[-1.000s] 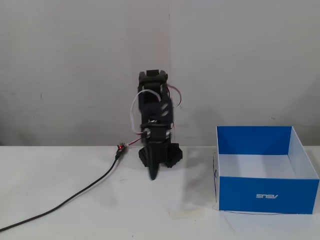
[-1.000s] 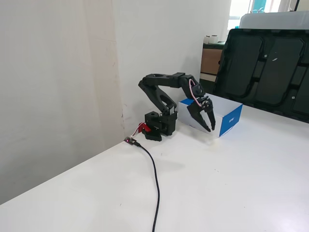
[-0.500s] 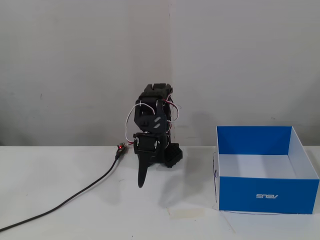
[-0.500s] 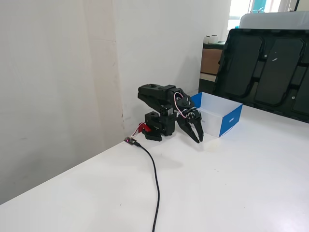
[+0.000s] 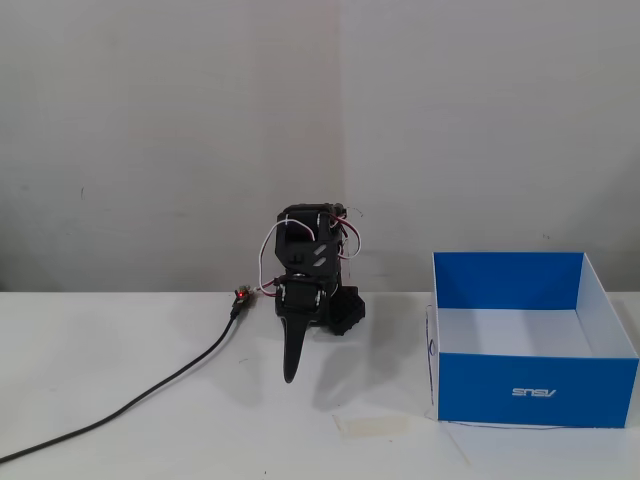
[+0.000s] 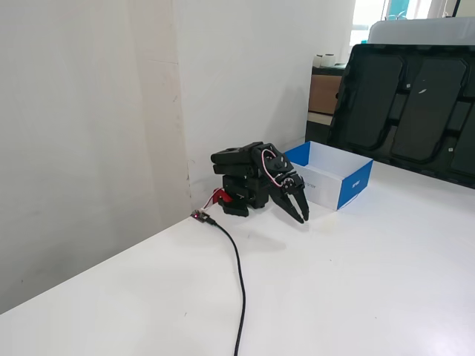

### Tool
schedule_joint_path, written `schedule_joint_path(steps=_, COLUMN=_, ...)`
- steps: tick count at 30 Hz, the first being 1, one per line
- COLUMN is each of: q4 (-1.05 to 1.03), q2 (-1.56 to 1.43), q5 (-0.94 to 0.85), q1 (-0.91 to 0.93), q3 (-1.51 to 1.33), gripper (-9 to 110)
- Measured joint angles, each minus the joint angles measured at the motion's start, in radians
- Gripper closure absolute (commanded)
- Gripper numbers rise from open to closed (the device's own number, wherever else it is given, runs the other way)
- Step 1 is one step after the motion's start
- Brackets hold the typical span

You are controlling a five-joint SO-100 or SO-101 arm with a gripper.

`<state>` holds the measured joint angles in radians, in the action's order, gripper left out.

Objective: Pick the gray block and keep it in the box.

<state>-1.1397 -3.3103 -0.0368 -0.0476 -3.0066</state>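
A white table is filling the lower part of both fixed views, with a plain wall behind it; at the lower left of a fixed view a black cable [image 5: 130, 395] is running diagonally up toward the centre, ending at a small board with a red light [image 5: 241, 295]; at the centre the black robot arm [image 5: 310, 270] is sitting folded low over its base, its gripper [image 5: 291, 372] pointing down toward the table; from this front angle only one dark finger shape is showing, but in the other fixed view the gripper [image 6: 302, 215] is showing its two fingers slightly spread, with nothing between them; just right of centre, low in the frame, a flat pale tape strip [image 5: 372, 425] is lying on the table; at the right the box [image 5: 535, 390] is standing open, blue outside with a white logo, its white inside [image 5: 510, 332] looking empty as far as the view reaches; the gray block is not appearing in either view, so its place cannot be told; judging from this, the task is looking not yet started: nothing is being held, nothing is lying in the box, and the finding, gripping and carrying are all remaining to be done
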Motion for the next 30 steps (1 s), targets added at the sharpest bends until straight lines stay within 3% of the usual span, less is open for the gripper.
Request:
schedule_joint_path(steps=10, q4=-0.017, q2=0.0, q5=0.0, q1=0.029, q3=-0.014, gripper=91)
schedule_joint_path(steps=17, q4=-0.017, q2=0.0, q5=0.0, q1=0.018, q3=-0.014, gripper=101)
schedule_joint_path(steps=30, q4=-0.017, q2=0.0, q5=0.0, q1=0.018, q3=-0.014, gripper=101)
